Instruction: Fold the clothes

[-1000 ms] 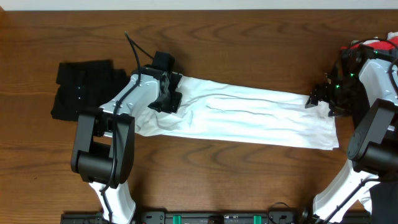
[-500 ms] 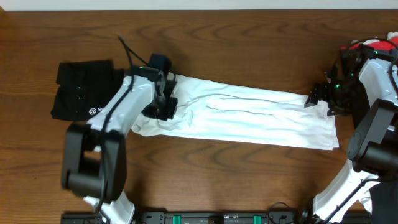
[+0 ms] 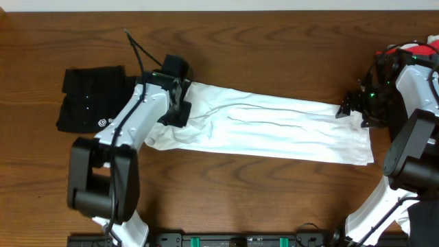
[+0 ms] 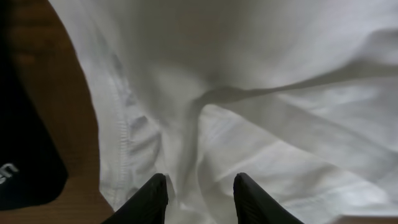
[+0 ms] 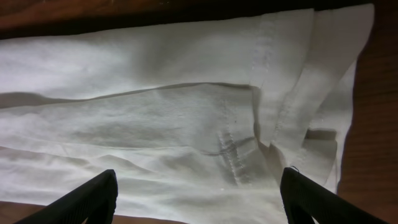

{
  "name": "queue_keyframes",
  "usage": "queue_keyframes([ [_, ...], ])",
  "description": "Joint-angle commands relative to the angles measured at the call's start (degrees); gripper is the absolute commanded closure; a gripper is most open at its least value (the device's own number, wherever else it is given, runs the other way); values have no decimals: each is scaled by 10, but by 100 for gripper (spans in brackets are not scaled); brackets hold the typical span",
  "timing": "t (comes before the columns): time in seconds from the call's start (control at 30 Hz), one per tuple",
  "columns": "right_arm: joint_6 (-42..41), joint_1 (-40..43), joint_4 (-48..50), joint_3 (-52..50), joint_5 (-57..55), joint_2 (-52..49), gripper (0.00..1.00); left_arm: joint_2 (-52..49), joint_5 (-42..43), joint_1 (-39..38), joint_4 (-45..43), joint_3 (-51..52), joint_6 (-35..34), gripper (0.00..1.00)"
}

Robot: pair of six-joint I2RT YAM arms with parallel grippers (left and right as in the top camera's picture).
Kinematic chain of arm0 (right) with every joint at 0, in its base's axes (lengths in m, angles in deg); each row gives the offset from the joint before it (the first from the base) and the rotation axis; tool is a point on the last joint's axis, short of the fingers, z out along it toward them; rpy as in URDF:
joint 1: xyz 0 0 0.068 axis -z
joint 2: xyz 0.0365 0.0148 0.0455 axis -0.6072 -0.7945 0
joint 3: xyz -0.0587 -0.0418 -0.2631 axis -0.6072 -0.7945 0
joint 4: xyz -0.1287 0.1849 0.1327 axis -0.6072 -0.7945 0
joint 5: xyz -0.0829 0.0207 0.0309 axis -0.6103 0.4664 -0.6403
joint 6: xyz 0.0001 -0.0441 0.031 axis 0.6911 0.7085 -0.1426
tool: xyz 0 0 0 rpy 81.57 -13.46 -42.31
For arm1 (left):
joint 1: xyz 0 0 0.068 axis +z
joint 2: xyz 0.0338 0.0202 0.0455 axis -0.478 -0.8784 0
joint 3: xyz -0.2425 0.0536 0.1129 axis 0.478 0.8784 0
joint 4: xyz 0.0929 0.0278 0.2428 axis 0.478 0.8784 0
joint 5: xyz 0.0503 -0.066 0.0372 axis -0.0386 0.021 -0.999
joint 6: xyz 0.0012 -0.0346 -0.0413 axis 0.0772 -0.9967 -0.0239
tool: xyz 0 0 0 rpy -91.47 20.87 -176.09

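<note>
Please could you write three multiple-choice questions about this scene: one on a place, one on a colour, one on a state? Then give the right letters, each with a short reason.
1. Where does the black folded shirt lie?
A. past the left end of the white T-shirt
B. on top of the T-shirt
C. beside the right arm

2. What colour is the logo on the black shirt?
A. white
B. red
C. yellow

3. How is the left claw?
A. shut on the T-shirt
B. open, over the T-shirt
C. shut on the black shirt

Key:
1 A, as the overhead view shows it past that end.
2 A, as the mark is pale against the black cloth.
3 B, as the left wrist view shows both fingers apart with nothing pinched between them.
</note>
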Motion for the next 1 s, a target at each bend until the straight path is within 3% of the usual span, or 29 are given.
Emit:
queue_keyframes([
  [0.0, -5, 1, -1, -2, 5, 0, 18, -16, -45, 7, 1, 9, -3, 62],
  [0.27, -5, 1, -1, -2, 5, 0, 18, -18, -43, 15, -8, 10, -3, 71],
  [0.53, -5, 1, -1, -2, 5, 0, 18, -18, -18, 15, -11, 14, -3, 69],
  [0.63, -5, 1, -2, -2, 5, 0, 18, -18, -17, 15, -12, 14, -3, 78],
  [0.73, -5, 1, -3, -2, 5, 0, 18, -18, -9, 15, -6, 14, 0, 94],
  [0.97, -5, 1, -3, -2, 5, 0, 18, -18, -9, 15, 65, 14, -6, 94],
])
